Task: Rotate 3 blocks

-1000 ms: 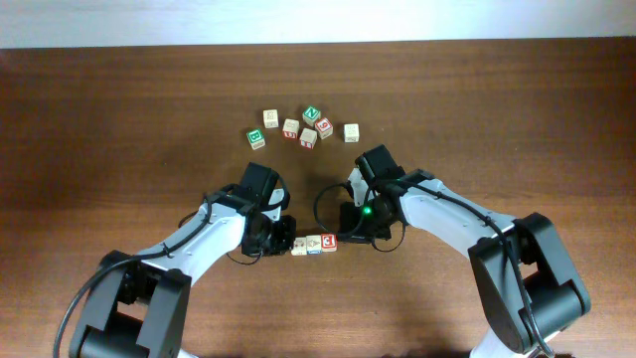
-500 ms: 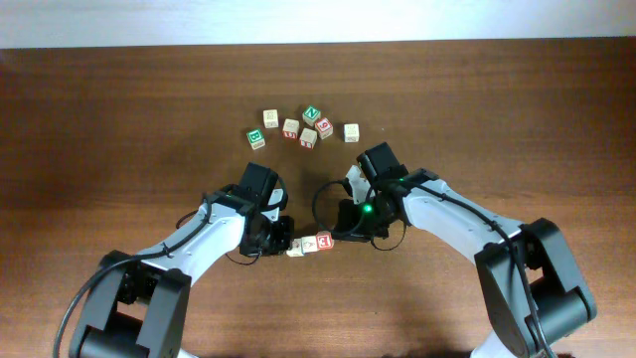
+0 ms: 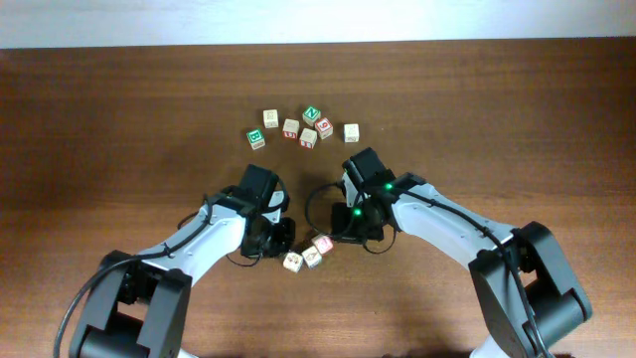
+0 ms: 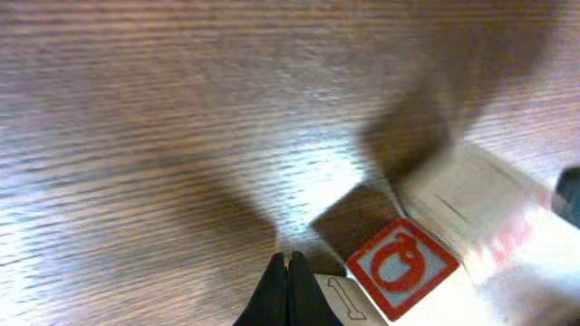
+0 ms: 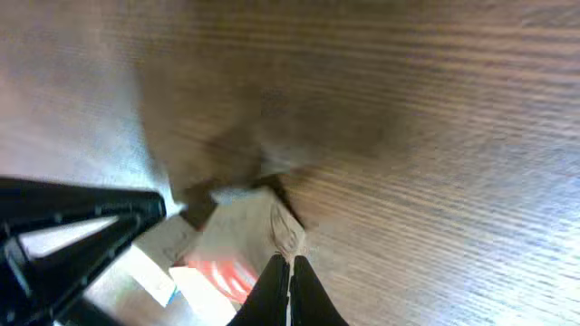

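Note:
Three small pale blocks lie in a slanted row on the table: one with faint marks point(image 3: 292, 262), a middle one point(image 3: 311, 258), and one with orange-red marks point(image 3: 323, 245). My left gripper point(image 3: 284, 242) is shut with nothing in it, just up-left of the row. In the left wrist view its tips point(image 4: 288, 272) stand beside a pale block point(image 4: 340, 299) and the red-marked face point(image 4: 403, 267). My right gripper point(image 3: 335, 235) is shut and empty at the row's upper right end. In the right wrist view its tips point(image 5: 288, 270) touch the corner of a blurred block point(image 5: 240, 240).
Several other letter blocks stand in a cluster at the back, among them a green-faced one point(image 3: 256, 138), a green one point(image 3: 312, 114), a dark red one point(image 3: 324, 128) and a pale one point(image 3: 351, 132). Both arms reach in from the near edge.
The row of three blocks has swung from level to slanted, its left end dropping toward the near edge. The right gripper has moved left against it; the left gripper has barely shifted.

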Motion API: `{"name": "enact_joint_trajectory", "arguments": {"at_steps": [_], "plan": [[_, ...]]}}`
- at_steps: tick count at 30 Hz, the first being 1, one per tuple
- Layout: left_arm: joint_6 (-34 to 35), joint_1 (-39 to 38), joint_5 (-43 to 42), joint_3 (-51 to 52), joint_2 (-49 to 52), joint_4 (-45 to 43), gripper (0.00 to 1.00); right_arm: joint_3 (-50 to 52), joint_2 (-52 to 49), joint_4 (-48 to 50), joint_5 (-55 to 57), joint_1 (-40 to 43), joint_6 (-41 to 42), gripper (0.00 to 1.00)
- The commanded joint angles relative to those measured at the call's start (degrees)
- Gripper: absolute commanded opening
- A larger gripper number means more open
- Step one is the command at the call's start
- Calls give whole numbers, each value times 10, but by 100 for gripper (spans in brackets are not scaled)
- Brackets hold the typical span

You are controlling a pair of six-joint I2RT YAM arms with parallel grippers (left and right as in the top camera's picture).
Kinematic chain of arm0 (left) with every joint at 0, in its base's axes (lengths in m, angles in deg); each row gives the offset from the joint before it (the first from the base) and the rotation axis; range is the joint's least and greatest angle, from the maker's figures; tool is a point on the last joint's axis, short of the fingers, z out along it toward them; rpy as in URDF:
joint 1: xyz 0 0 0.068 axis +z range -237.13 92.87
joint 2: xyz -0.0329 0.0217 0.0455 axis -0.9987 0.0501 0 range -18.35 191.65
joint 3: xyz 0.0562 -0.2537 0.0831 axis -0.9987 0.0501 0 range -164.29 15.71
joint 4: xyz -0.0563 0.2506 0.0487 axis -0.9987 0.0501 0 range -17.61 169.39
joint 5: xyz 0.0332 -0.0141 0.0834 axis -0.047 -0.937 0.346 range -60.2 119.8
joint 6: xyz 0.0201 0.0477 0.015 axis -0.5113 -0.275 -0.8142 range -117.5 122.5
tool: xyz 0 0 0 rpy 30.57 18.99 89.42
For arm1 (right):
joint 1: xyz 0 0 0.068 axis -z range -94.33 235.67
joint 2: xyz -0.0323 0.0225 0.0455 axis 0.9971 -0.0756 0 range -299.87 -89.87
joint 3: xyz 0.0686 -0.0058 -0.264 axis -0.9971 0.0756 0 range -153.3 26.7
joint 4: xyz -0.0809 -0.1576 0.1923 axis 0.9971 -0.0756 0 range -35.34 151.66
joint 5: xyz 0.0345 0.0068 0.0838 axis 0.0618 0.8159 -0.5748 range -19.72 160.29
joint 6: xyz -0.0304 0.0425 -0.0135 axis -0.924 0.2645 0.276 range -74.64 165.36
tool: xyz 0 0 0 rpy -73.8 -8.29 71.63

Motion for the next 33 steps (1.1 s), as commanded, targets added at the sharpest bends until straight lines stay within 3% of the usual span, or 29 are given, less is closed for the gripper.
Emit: {"name": "enact_joint_trajectory", "arguments": {"at_steps": [1,9,12,16,19,23,33], "plan": [[-5,-2,-19,-7,4,-1,0,-10,1,3,28,-5,14,10],[-12,4,35,-72,3,4,0,-58,4,-49,-51,-6,-19,13],[-12,35,125,-140,3,27,0,-64,4,-69,-46,-26,-19,26],[14,139,146,-176,3,16,0,-64,3,-83,34,-102,26,37],[18,193,146,-176,3,9,0,-64,-2,-86,69,-141,55,35],[20,223,146,-176,3,11,0,-64,-8,-94,83,-171,74,17],[21,221,141,-175,3,12,0,-78,-42,-74,106,-158,97,12]]}}
